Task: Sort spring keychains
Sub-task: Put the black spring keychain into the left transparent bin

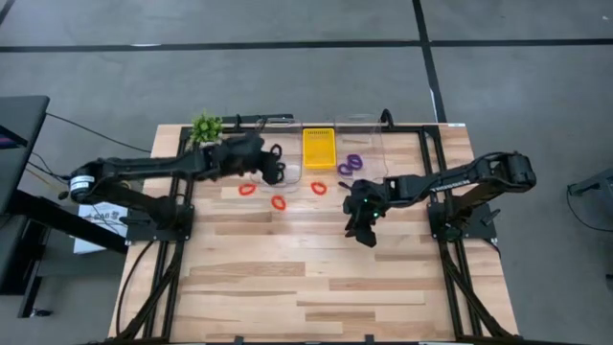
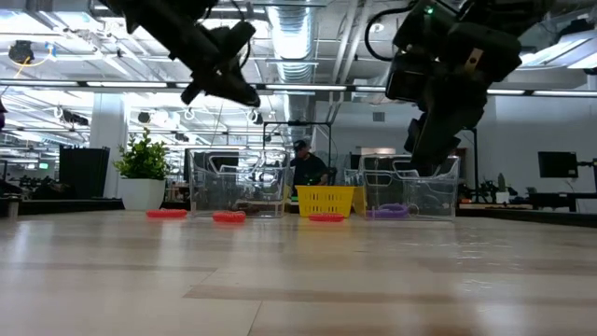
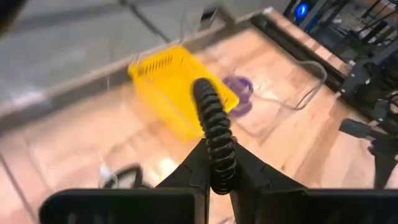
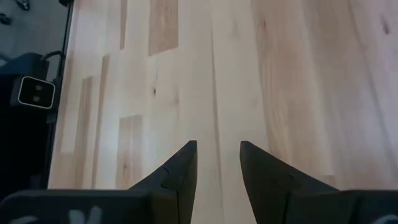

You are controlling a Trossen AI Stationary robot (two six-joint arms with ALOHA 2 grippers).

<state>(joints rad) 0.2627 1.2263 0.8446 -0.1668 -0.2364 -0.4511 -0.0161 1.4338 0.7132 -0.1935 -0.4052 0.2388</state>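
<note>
We see the left gripper (image 3: 214, 177) raised above the back of the bench (image 1: 316, 278), its fingers clamped on a black spring keychain (image 3: 214, 134) whose coiled cord rises straight up from between the fingertips. Just ahead of those fingers sits the yellow tray (image 3: 180, 84), and beyond it lie purple spring keychains (image 3: 239, 93) inside a clear container (image 3: 292, 81). Below the fingers, another black coil (image 3: 127, 177) lies blurred.

From above, we find three red-orange spring keychains (image 1: 278, 202) lying loose on the bench, in a row between the two grippers and in front of the tray. A small green plant (image 1: 205, 126) stands at the back left corner, behind the left arm.

The right gripper (image 4: 217, 155) hangs over bare bench boards, its fingers apart with nothing between them; the purple coils are behind it, well clear of its fingertips.

In the low view we make out a person (image 2: 303, 166) in the room beyond the bench, behind the tray.
</note>
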